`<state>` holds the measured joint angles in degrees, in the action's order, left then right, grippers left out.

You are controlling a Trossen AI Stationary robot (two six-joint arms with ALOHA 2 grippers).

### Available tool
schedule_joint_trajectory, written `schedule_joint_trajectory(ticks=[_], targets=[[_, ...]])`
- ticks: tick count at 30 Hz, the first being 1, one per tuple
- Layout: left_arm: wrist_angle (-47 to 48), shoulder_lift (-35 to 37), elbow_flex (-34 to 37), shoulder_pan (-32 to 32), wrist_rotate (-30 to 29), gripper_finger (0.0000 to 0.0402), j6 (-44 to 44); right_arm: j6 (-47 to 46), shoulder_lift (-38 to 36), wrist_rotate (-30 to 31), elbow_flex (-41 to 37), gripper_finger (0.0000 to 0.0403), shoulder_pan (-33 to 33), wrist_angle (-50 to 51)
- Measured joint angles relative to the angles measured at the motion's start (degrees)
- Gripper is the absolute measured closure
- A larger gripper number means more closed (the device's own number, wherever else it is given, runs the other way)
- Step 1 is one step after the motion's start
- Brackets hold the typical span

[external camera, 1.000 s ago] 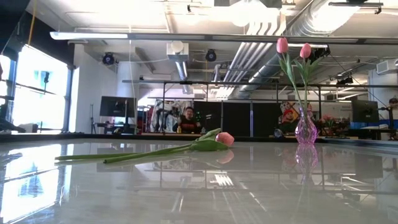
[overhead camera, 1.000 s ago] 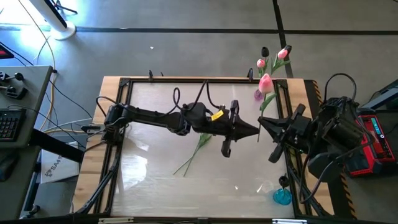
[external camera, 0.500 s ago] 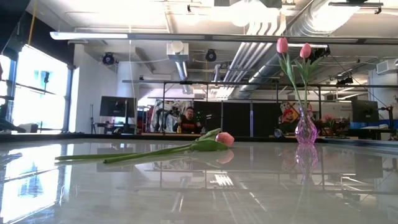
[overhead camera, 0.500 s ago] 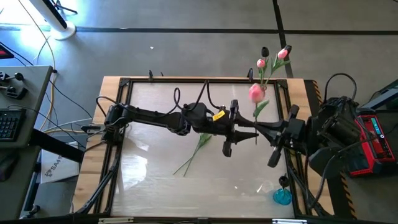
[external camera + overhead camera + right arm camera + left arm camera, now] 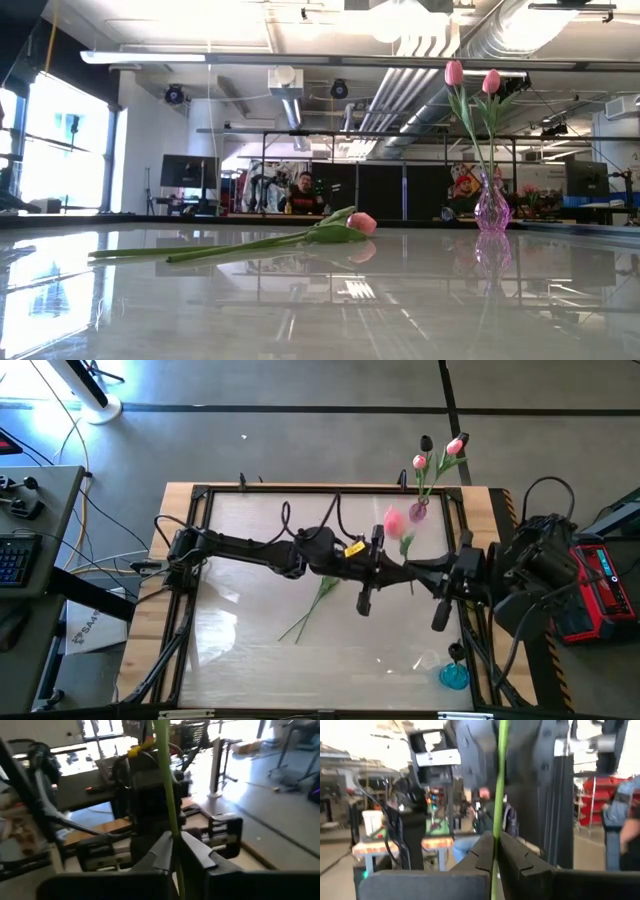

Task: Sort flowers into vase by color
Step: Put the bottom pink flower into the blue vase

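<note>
The pink tulip point(image 5: 394, 520), clenched by both left claw point(image 5: 397, 568) and right claw point(image 5: 412, 571), has been shifted away from the vase point(image 5: 417, 511).

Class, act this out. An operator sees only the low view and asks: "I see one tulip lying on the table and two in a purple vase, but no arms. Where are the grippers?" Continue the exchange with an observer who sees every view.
Observer: Above your frame. The left gripper and right gripper meet tip to tip over the table's right half.
Operator: Are they carrying anything?
Observer: Yes. Both are shut on the stem of one pink tulip, whose head points towards the purple vase.
Operator: Is there another vase?
Observer: A blue vase stands on the right arm's side, at the far end of that edge from the purple one.
</note>
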<state>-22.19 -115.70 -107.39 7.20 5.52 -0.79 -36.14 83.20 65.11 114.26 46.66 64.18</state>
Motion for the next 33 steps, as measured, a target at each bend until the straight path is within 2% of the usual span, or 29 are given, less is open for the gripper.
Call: schedule_joint_trajectory(ticks=[8,12,16,22,28,33], targets=[[7.0,0.0,0.0,0.2,1.9,0.0401,0.0,-1.3,0.0,-3.7,0.0,0.0273,-1.2,0.0],[7.0,0.0,0.0,0.5,1.9,0.0401,0.4,-1.9,0.0,-4.1,0.0,0.0249,-1.7,0.1],[8.1,0.0,0.0,0.7,1.7,0.0401,0.4,-2.9,0.0,-4.1,0.0,0.0278,-1.7,0.3],[9.4,0.0,0.0,0.7,1.5,0.0401,-1.0,-6.9,-0.2,-7.2,0.0,0.0388,-1.6,3.3],[11.4,0.0,0.0,0.8,1.5,0.04,-3.4,-14.5,-0.8,-11.1,0.0,0.04,-0.7,9.4],[15.3,0.0,0.0,0.7,1.0,0.0366,-6.5,-20.8,-1.8,-11.7,0.0,0.0402,1.2,15.6]])
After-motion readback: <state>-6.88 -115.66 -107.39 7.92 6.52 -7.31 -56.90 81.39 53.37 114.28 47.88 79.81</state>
